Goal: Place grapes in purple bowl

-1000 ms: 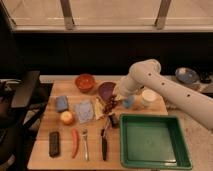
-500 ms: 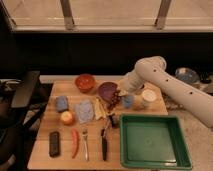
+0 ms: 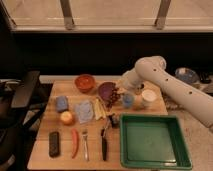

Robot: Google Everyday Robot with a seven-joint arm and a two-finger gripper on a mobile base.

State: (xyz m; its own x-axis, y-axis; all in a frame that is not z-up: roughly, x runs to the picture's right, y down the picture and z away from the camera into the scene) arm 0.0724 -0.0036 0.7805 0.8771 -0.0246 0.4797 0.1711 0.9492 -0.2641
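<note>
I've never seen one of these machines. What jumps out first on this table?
The big white arm reaches in from the right, its gripper at the purple bowl near the table's back edge, with the dark grapes at the bowl's rim. At front right sits a large green tray; an orange-red bowl stands left of the purple one.

Claw (image 3: 120, 93) over cluttered table (image 3: 45, 152).
</note>
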